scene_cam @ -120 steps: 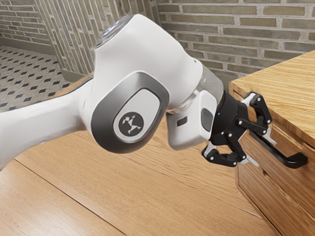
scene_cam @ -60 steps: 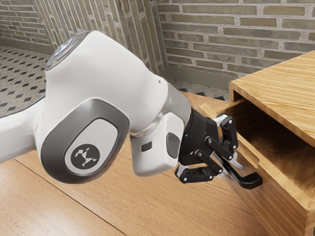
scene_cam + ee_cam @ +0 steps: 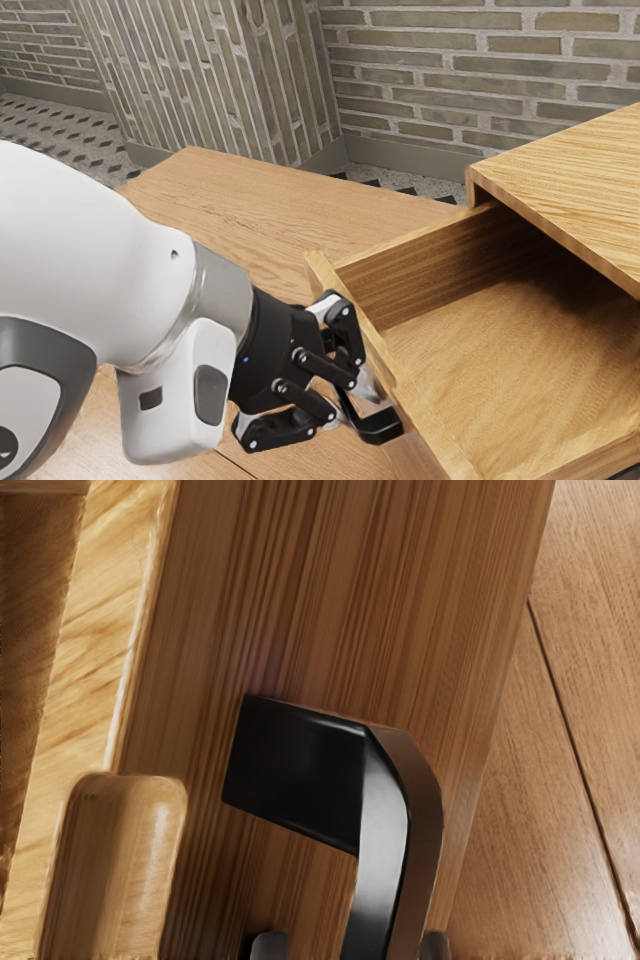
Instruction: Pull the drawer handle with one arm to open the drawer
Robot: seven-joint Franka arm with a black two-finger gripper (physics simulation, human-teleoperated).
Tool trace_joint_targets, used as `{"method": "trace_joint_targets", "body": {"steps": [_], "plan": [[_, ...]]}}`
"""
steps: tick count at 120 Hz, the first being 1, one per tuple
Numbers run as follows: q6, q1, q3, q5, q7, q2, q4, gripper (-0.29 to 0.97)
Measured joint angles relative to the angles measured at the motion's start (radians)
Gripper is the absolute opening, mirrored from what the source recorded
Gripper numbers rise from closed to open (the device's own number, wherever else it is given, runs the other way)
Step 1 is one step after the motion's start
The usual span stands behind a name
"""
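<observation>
The wooden drawer (image 3: 480, 340) stands pulled far out of the cabinet (image 3: 570, 180), its inside open to view. Its black bar handle (image 3: 368, 425) sits on the drawer front (image 3: 345, 300) at the low middle of the exterior view. My black gripper (image 3: 345, 395) is shut on that handle, one finger on each side of the bar. In the wrist view the handle (image 3: 385, 820) curves out from the drawer front (image 3: 330, 610) just ahead of my hand.
A brick wall (image 3: 480, 60) runs behind the cabinet. The wooden tabletop (image 3: 240, 210) stretches toward the exterior view's left, where my white arm (image 3: 90, 320) takes up the lower corner. Tiled floor (image 3: 60, 130) lies beyond the table.
My hand has drawn back toward the exterior view's left and downward with the handle in it. The drawer went from nearly shut to far out.
</observation>
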Motion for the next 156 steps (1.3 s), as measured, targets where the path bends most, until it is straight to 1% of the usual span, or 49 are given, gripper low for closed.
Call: {"method": "trace_joint_targets", "body": {"steps": [21,42,52,83,91,102,117,132,143,150,156], "plan": [[-0.057,0.007,0.003,0.002,-0.040,-0.077,-0.034,-0.11],[-0.109,0.015,0.005,0.005,-0.077,-0.129,-0.057,-0.11],[-0.128,0.016,0.006,0.005,-0.092,-0.152,-0.073,-0.06],[-0.170,0.015,0.006,0.007,-0.125,-0.162,-0.073,0.03],[-0.181,0.015,0.006,0.007,-0.132,-0.166,-0.072,0.09],[-0.199,0.016,0.008,0.011,-0.139,-0.178,-0.070,0.10],[-0.216,0.016,0.015,0.016,-0.147,-0.190,-0.068,0.04],[-0.226,0.016,0.015,0.024,-0.156,-0.196,-0.067,0.02],[-0.224,0.015,0.015,0.054,-0.168,-0.198,-0.067,0.10],[-0.220,0.016,0.015,0.065,-0.174,-0.199,-0.067,0.10],[-0.216,0.016,0.015,0.072,-0.180,-0.202,-0.068,0.12]]}}
